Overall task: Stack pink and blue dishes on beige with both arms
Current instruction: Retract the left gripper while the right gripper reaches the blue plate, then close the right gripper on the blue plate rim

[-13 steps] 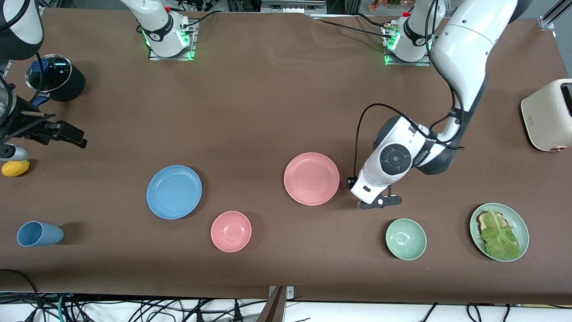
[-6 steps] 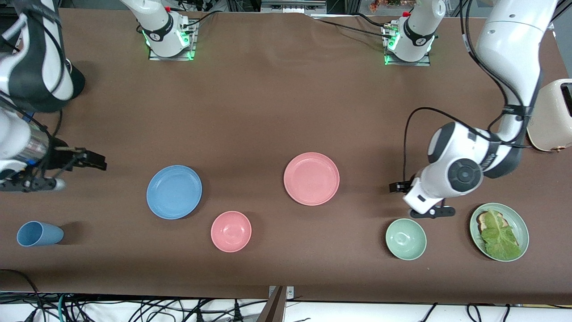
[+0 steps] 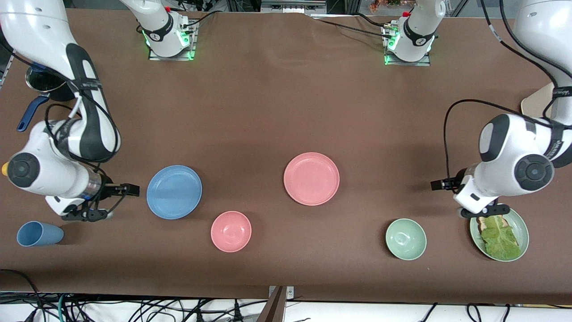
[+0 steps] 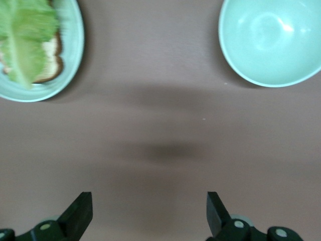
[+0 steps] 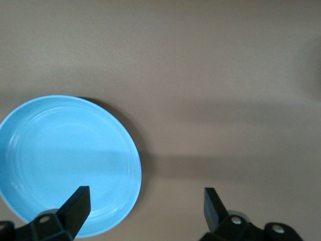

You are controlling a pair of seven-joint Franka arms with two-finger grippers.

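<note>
Nothing is stacked yet: the blue dish (image 3: 174, 192) and the pink dish (image 3: 311, 178) lie apart on the worktop (image 3: 268, 103), and no beige dish is visible. The right gripper (image 5: 143, 213) is over the blue dish's edge and the left gripper (image 4: 149, 213) is over bare worktop near the green bowl (image 4: 271, 40); both have fingers released, grasping nothing.

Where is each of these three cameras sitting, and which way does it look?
Front view: high across the table, facing both arm bases; shows the pink plate.
Left wrist view: looks down past the open left gripper at the green bowl.
Right wrist view: looks down past the open right gripper at the blue plate.
Shared: front view also shows both.
</note>
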